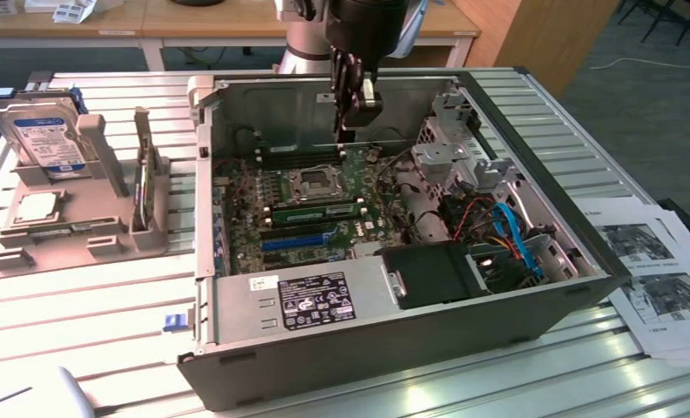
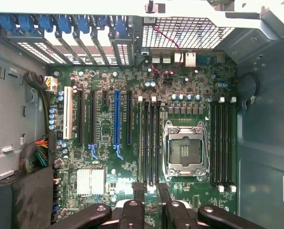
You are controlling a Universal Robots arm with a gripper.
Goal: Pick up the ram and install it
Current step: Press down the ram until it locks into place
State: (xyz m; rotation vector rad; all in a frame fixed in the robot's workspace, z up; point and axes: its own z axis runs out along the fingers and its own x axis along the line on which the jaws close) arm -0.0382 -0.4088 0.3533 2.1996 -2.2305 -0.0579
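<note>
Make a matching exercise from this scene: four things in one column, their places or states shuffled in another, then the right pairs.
1. thin green ram stick
2. silver hard drive with blue label
3. white printed paper sheets
4. black gripper

A. fingers open, above the motherboard
B. on the table, at the exterior view's right of the grey computer case
C. on the motherboard, near the square processor socket
D. standing in the grey stand, at the exterior view's left of the case

Pairs: 1-C; 2-D; 3-B; 4-A
</note>
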